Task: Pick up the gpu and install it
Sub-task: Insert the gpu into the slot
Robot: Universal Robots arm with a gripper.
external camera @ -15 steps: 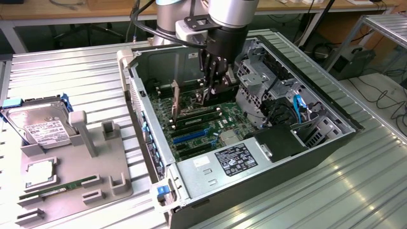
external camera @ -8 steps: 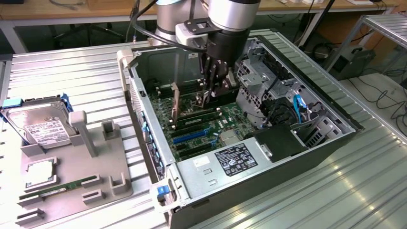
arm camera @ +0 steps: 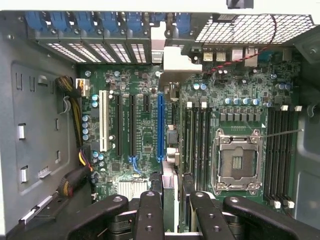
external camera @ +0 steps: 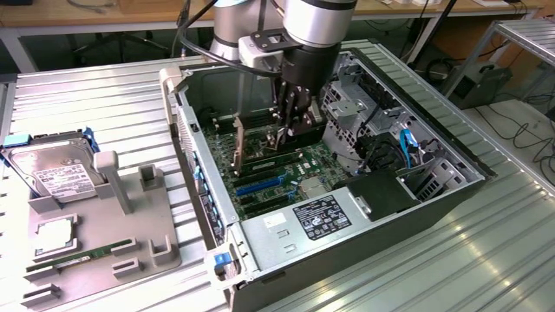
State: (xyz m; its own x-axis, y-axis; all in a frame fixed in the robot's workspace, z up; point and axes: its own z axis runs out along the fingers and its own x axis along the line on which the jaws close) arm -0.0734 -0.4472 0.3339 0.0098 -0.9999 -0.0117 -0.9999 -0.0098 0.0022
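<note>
My gripper (external camera: 292,133) reaches down into the open computer case (external camera: 186,136), just above the motherboard (external camera: 264,175). It is shut on the gpu (external camera: 277,139), a thin dark card held on edge. In the wrist view the gpu (arm camera: 170,170) runs edge-on from between the black fingers (arm camera: 150,215) of the gripper (arm camera: 175,212) to its pale metal end bracket (arm camera: 172,62) at the case's rear slots. The card hangs beside the long blue expansion slot (arm camera: 160,127), almost in line with it. I cannot tell whether its lower edge touches the board.
A grey tray (external camera: 143,221) at the exterior view's left holds a hard drive (external camera: 61,172), a processor (external camera: 54,235) and a green RAM stick (external camera: 82,255). Inside the case are the power supply (external camera: 321,214), drive cage (external camera: 347,104), the open CPU socket (arm camera: 237,162) and cable bundles (arm camera: 75,100).
</note>
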